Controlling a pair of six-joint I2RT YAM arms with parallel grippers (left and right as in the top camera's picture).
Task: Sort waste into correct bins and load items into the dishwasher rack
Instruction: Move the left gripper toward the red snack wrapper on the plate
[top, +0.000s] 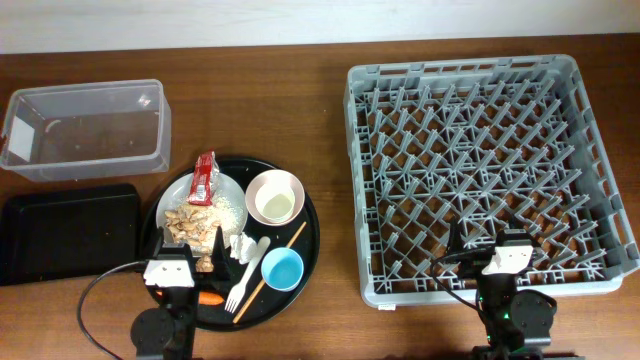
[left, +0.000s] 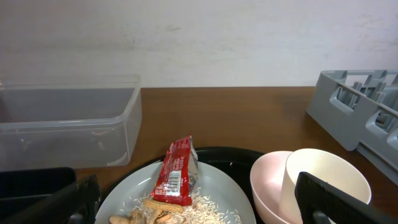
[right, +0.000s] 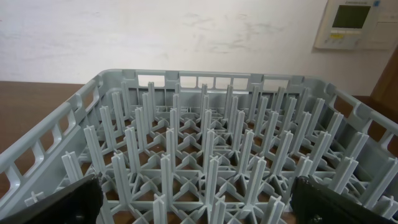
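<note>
the left end effector (top: 188, 242) has its fingers spread wide apart and grips nothing. it hangs over the near side of the round black tray (top: 310, 232), above the near rim of the pale plate (top: 236, 188). the right end effector (right: 199, 202) is likewise spread wide and empty, above the near edge of the dishwasher rack (top: 460, 68).

the round tray sits by the near edge of the bench (top: 330, 120), left of the middle. on the plate lie beige chunks (top: 186, 222), white rice (top: 232, 210) and the red snack wrapper (top: 204, 178), whose far end overhangs the plate's far rim. right of the plate stands the cream bowl (left: 266, 180), with the small white cup (left: 323, 177) upright inside it. the crumpled tissue (top: 241, 246) lies just off the near-right side of the plate. the white fork (top: 243, 282) and the wooden chopstick (top: 297, 236) lie slanted beside each other, and the light-blue cup (top: 282, 268) stands upright, just right of the chopstick. the orange carrot (top: 210, 298) rests on the tray's near part, next to the left arm.

the clear tub (top: 90, 92) stands toward the far-left corner of the bench, and the shallow black tray (top: 70, 230) lies just nearer, along the left edge. the grey rack fills the right half of the bench, with nothing on its pegs.
</note>
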